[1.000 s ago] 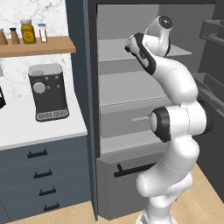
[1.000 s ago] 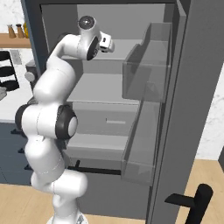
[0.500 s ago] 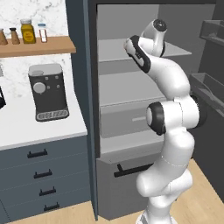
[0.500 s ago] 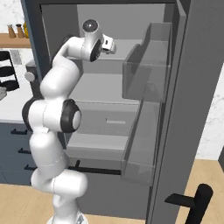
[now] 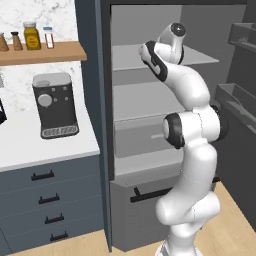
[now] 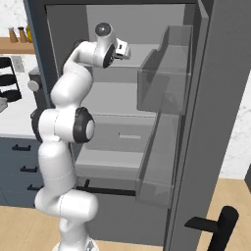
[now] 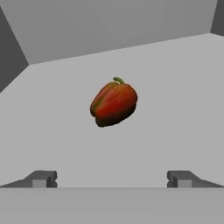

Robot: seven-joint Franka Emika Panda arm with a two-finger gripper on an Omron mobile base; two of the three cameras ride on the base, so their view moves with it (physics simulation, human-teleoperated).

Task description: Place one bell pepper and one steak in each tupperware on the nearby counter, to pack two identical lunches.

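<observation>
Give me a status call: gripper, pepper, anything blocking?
Gripper open, empty, reaching into the open fridge. Bell pepper ahead on a grey shelf, centred between the fingertips, not yet touched. Nothing between gripper and pepper.

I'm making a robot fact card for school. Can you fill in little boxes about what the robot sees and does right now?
place: open fridge beside the counter
arm: reaching onto an upper fridge shelf
gripper: gripper open, fingertips wide apart
target: one red bell pepper lying on the grey shelf, ahead of the fingertips and centred between them
contact: none, the pepper is apart from both fingertips
on the counter: a coffee machine
likely next: probably moving forward to grasp the pepper
</observation>
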